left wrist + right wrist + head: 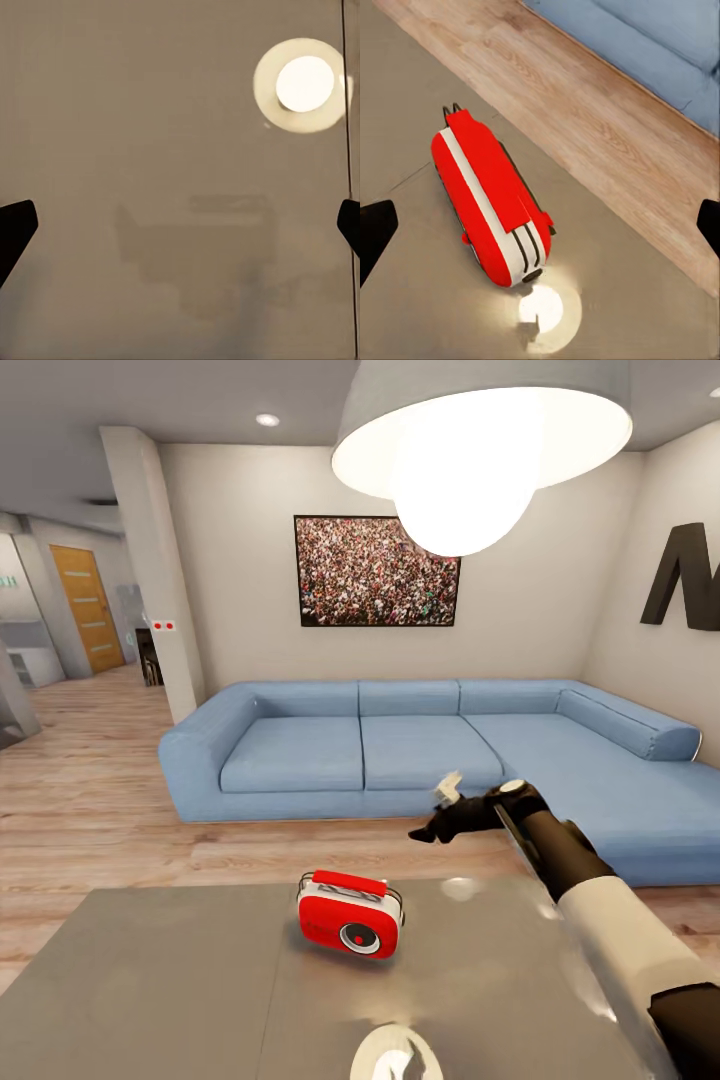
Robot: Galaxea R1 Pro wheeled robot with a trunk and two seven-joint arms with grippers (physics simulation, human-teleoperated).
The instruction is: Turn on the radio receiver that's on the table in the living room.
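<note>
Red/white radio upright nr far edge of glossy grey table, dial facing cam.

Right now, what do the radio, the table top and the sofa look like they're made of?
The radio receiver looks like glossy red plastic with white trim, going by its smooth, even shine. The table has a polished grey top, perhaps lacquer or glass: it mirrors the pendant lamp. The sofa looks like matte blue fabric, soft-edged and without glare. All are simulator renders, so these are guesses.

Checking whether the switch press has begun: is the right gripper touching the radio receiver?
Apart. The right wrist view shows the radio receiver lying clear below, between wide-open jaws; the head view has the right gripper raised beyond it.
</note>
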